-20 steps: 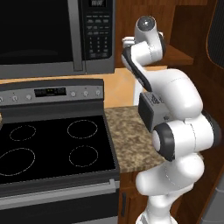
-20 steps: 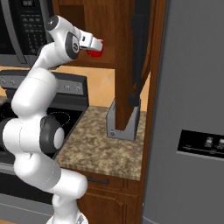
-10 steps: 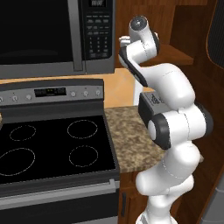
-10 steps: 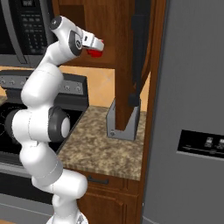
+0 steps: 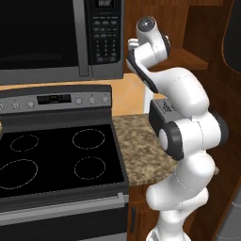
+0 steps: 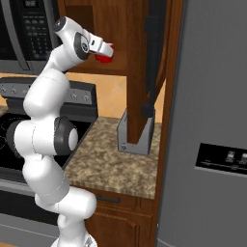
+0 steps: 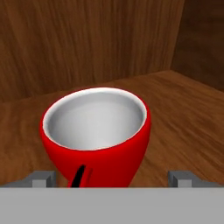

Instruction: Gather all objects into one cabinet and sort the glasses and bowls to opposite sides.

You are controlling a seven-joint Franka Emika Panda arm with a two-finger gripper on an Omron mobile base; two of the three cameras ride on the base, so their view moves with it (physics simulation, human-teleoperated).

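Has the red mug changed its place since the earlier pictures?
No. In the right base view the red mug stays at the same spot on the cabinet shelf, equally far left of the dark door edge.

Home kitchen, rendered. Black glass-top stove (image 5: 56,160) with four ring burners and control panel stood under built-in microwave (image 5: 61,40). Speckled granite counter (image 6: 113,161) ran beside stove, wooden drawer front below. Reddish-brown wood cabinet (image 6: 118,34) hung above counter. Grey refrigerator (image 6: 212,120) with dispenser panel flanked it.
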